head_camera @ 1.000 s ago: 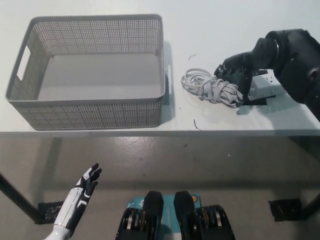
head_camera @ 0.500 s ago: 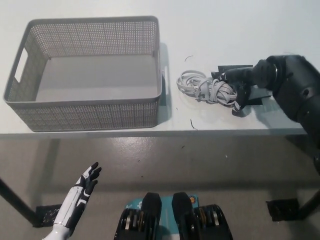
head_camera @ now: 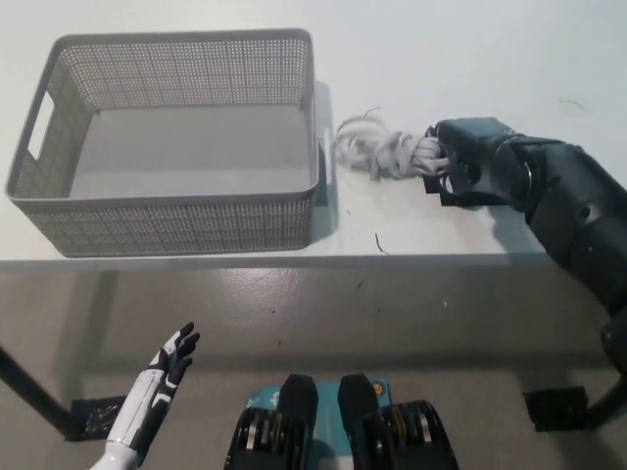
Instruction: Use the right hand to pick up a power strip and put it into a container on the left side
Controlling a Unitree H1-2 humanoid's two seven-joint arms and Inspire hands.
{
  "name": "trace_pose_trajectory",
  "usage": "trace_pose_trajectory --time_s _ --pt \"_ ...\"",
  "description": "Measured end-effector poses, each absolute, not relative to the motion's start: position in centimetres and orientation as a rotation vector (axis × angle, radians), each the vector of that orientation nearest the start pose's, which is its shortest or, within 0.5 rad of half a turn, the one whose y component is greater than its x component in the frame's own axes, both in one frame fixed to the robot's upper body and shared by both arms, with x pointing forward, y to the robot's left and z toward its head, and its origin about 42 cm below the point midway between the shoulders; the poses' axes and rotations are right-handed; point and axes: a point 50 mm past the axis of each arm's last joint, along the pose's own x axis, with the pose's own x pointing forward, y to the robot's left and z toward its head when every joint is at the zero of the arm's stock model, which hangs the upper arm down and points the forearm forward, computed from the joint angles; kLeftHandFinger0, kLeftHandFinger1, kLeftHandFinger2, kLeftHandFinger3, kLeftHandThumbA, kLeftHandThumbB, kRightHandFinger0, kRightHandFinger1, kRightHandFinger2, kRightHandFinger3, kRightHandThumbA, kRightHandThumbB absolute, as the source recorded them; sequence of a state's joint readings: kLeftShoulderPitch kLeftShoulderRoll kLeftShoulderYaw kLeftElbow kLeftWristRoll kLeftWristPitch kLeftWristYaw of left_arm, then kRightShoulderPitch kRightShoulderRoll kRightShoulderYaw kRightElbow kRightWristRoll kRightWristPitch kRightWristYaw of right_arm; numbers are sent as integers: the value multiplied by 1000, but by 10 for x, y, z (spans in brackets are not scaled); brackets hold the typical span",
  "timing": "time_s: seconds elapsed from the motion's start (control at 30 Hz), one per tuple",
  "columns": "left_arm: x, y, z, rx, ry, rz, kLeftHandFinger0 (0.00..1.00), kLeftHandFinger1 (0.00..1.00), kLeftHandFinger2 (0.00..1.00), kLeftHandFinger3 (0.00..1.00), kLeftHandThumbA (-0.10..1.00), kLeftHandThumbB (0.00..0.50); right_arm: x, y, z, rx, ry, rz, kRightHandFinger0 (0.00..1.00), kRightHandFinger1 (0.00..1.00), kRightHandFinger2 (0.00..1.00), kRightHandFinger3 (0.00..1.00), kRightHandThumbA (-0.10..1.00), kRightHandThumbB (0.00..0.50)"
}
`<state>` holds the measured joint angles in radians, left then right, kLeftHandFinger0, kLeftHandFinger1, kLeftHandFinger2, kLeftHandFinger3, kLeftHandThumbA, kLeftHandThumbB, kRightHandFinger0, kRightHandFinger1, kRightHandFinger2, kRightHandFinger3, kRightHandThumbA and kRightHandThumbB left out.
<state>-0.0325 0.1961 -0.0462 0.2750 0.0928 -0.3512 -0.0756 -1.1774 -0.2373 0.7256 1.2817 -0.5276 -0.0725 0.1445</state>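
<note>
Head view. The right robot hand [head_camera: 458, 168], black, is closed around the power strip [head_camera: 446, 176], whose body is almost wholly hidden inside the grip; its bundled grey cord [head_camera: 384, 152] trails out to picture left, blurred, and appears to hang just above the white surface [head_camera: 441, 59]. The cord's outer loops reach close to the right wall of the grey perforated basket [head_camera: 315, 108], with only a narrow strip of bare surface between them. The basket stands on the left part of the surface, its interior open from above and its front wall close to the surface's front edge. The robot hand lies about midway between the front edge and the far side, with open surface behind and to the right of it. The left robot hand [head_camera: 167, 364], white, hangs below the surface's front edge at lower left, fingers spread, holding nothing.
</note>
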Motion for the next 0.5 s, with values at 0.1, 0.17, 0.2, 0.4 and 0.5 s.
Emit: trace_pose_trajectory --time_s 0.1,0.17,0.2,0.4,0.5 --pt "285 265 56 287 -93 -161 1000 1000 1000 1000 1000 248 572 -186 236 -1451 57 428 0 241 604 298 -100 167" --pt "285 265 57 287 -93 -161 1000 1000 1000 1000 1000 248 569 -185 230 -1453 28 407 0 276 684 336 -100 155" --pt "285 265 57 287 -93 -161 1000 1000 1000 1000 1000 249 568 -185 228 -1454 13 395 0 302 720 396 -100 154" --pt "285 265 57 287 -94 -161 1000 1000 1000 1000 1000 248 564 -188 217 -1453 -63 331 0 300 714 691 -100 179" --pt "285 265 57 287 -94 -161 1000 1000 1000 1000 1000 252 561 -189 212 -1451 -107 304 0 375 825 827 -100 127"
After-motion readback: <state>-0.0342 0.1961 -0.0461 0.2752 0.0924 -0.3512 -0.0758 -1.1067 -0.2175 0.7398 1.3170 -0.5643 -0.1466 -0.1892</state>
